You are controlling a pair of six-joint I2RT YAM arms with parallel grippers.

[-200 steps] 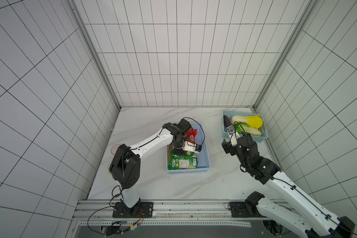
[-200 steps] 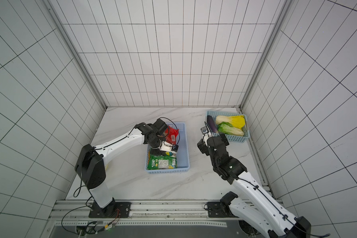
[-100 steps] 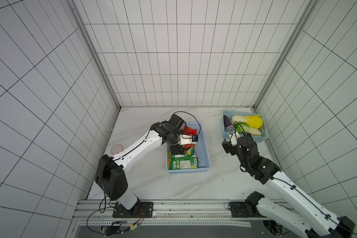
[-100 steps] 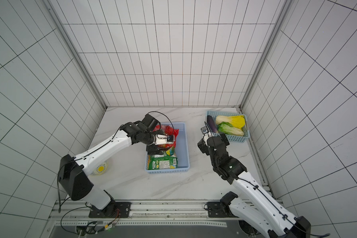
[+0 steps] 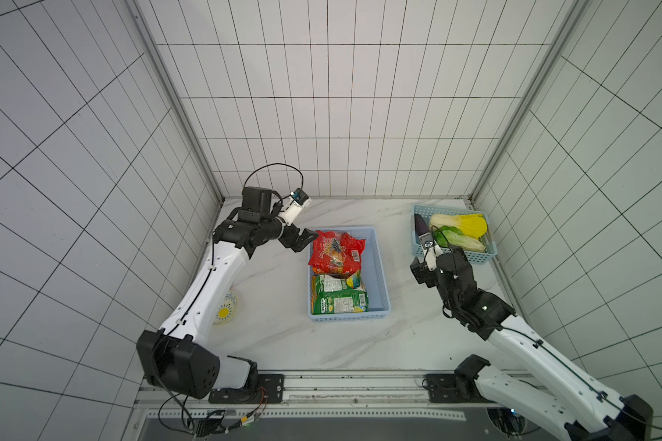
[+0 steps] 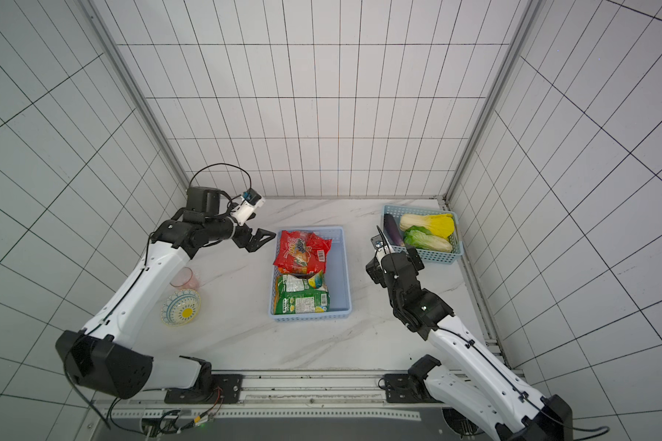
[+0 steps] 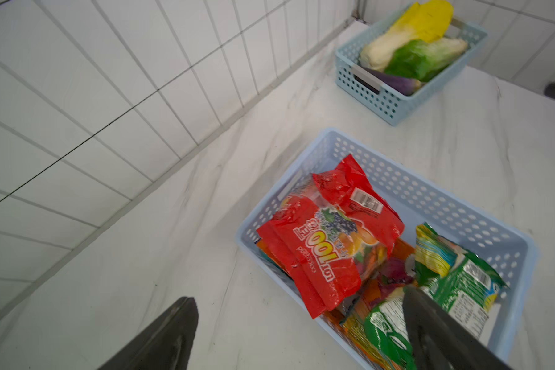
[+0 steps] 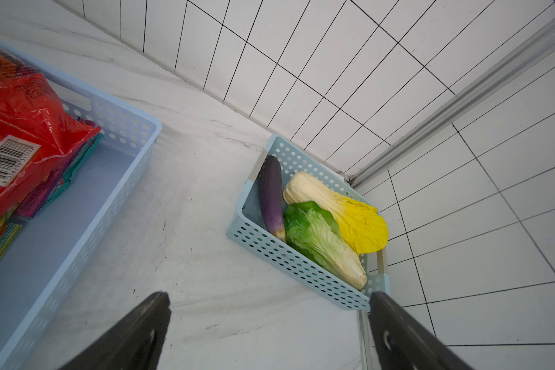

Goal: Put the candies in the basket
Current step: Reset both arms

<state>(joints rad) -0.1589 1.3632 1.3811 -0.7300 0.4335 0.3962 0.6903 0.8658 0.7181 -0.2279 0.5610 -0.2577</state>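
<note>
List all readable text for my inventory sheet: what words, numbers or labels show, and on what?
"100": crinkly red plastic candy bag, in the pale blue perforated plastic tray.
Its barcode digits and small print: too small to read.
Print on the green plastic candy bag: too blurred.

Left arm extends forward, wrist roughly level; left gripper (image 5: 307,239) stands with fingers (image 7: 161,333) spread wide, empty. Right arm bent at elbow, right gripper (image 5: 438,263) likewise spread wide, empty.

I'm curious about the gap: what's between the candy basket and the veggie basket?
Only bare marble table, as the right wrist view shows. The open right tool hovers near that gap.
</note>
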